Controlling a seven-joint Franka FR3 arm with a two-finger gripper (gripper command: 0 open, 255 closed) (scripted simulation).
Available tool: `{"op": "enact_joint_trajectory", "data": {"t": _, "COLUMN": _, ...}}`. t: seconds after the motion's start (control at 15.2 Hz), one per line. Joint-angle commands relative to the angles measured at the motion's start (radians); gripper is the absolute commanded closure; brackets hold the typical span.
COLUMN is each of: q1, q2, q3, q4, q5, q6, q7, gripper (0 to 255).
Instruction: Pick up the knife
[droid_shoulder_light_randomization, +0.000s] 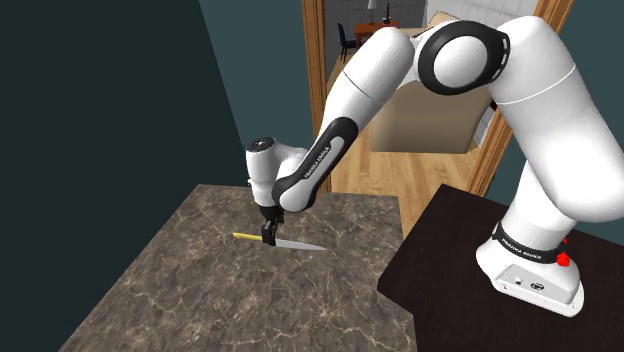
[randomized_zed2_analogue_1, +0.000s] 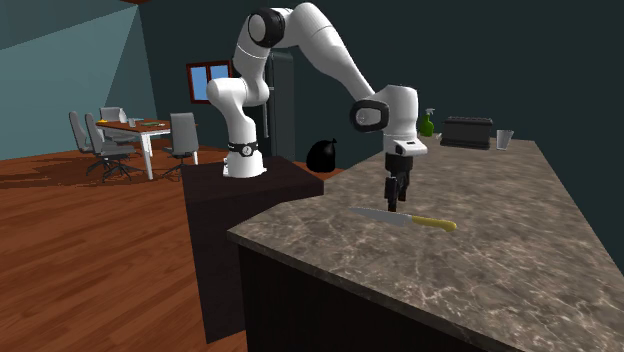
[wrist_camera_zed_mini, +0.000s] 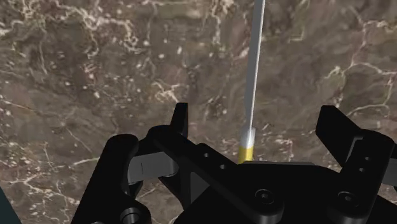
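One knife (droid_shoulder_light_randomization: 296, 244); slim grey blade, yellow handle, resting on its edge

Beneath the tool (randomized_zed2_analogue_1: 395, 204) lies a dark brown marbled tabletop (randomized_zed2_analogue_1: 520, 265); dark teal walls (randomized_zed2_analogue_1: 560, 60) beyond it, reddish wooden floor (randomized_zed2_analogue_1: 90, 250) below (grey chairs (randomized_zed2_analogue_1: 184, 134) round a white-legged table (randomized_zed2_analogue_1: 150, 132) far off).

The knife (wrist_camera_zed_mini: 255, 63) has its tip cut off, its handle seemingly hidden beneath the claw (wrist_camera_zed_mini: 257, 118).
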Motion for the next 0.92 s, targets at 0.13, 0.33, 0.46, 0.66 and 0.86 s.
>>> {"op": "enact_joint_trajectory", "data": {"t": 0.13, "q1": 0.016, "q2": 0.053, "q3": -0.01, "q4": 0.032, "q5": -0.011, "q6": 0.023, "q7": 0.009, "gripper": 0}}
{"op": "enact_joint_trajectory", "data": {"t": 0.33, "q1": 0.022, "q2": 0.086, "q3": -0.018, "q4": 0.043, "q5": -0.018, "q6": 0.045, "q7": 0.013, "gripper": 0}}
{"op": "enact_joint_trajectory", "data": {"t": 0.46, "q1": 0.023, "q2": 0.093, "q3": -0.02, "q4": 0.046, "q5": -0.02, "q6": 0.049, "q7": 0.014, "gripper": 0}}
{"op": "enact_joint_trajectory", "data": {"t": 0.66, "q1": 0.024, "q2": 0.092, "q3": -0.02, "q4": 0.045, "q5": -0.02, "q6": 0.049, "q7": 0.015, "gripper": 255}}
{"op": "enact_joint_trajectory", "data": {"t": 0.86, "q1": 0.024, "q2": 0.093, "q3": -0.02, "q4": 0.046, "q5": -0.02, "q6": 0.049, "q7": 0.015, "gripper": 255}}
